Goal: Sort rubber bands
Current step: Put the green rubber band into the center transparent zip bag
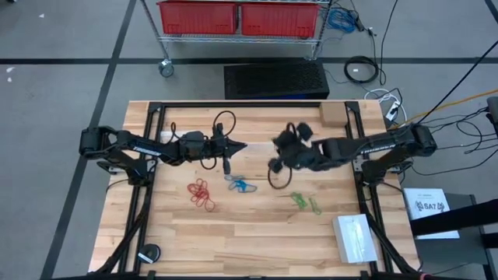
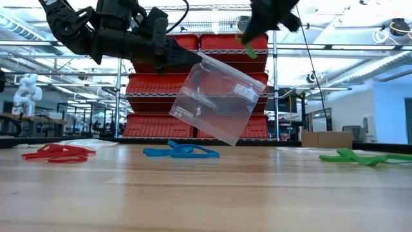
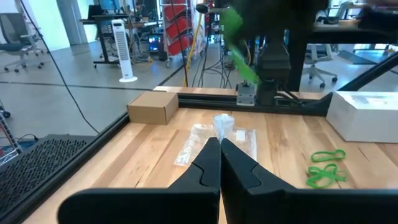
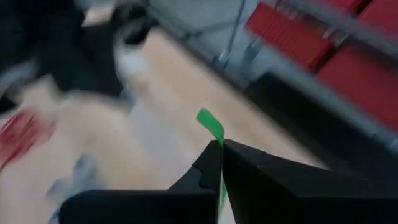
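Note:
My left gripper is shut on a clear plastic bag that hangs above the table's middle. My right gripper is raised high beside it, shut on one green rubber band, which also shows in the left wrist view as the green band. On the wooden table lie three clusters of rubber bands: red ones, blue ones and more green ones. My left gripper pinches the bag's upper corner between its two shut fingers, which point level toward the table's right side. The bag hangs tilted below them, clear of the table. My right gripper pinches the green band between its fingertips. The band's free part sticks out past the fingers, lifted clear of the table.
A white box lies at the near right, and a cardboard box stands at the far right. A black round object sits at the near left corner. Red bins on a wire rack stand beyond the far edge.

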Controlling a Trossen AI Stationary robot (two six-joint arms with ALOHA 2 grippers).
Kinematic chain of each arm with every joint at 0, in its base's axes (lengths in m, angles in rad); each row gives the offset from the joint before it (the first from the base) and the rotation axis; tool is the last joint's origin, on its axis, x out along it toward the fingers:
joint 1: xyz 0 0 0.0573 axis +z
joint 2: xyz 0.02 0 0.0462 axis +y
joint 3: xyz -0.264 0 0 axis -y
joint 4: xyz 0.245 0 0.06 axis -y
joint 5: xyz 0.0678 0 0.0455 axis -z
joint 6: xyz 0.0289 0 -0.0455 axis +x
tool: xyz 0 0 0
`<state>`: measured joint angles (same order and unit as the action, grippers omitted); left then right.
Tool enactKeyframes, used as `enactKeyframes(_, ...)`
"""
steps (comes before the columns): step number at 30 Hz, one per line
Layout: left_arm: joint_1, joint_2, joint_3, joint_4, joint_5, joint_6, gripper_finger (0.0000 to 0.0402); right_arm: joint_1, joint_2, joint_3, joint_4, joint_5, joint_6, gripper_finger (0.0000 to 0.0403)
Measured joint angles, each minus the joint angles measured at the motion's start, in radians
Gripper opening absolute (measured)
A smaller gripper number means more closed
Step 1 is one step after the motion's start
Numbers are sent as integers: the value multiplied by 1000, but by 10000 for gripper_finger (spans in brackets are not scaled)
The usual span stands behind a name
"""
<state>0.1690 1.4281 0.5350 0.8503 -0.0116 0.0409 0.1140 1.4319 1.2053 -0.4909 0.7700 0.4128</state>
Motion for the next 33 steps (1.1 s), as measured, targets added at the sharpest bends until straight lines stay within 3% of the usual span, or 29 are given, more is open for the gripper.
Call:
enactKeyframes(11, 2, 0, 0, 43, -19, -43, 0, -61, 79, -4, 231, -25, -141, 0)
enactKeyframes(33, 2, 0, 0, 66, -25, -64, 0, -19, 128, -4, 224, -95, -223, 0)
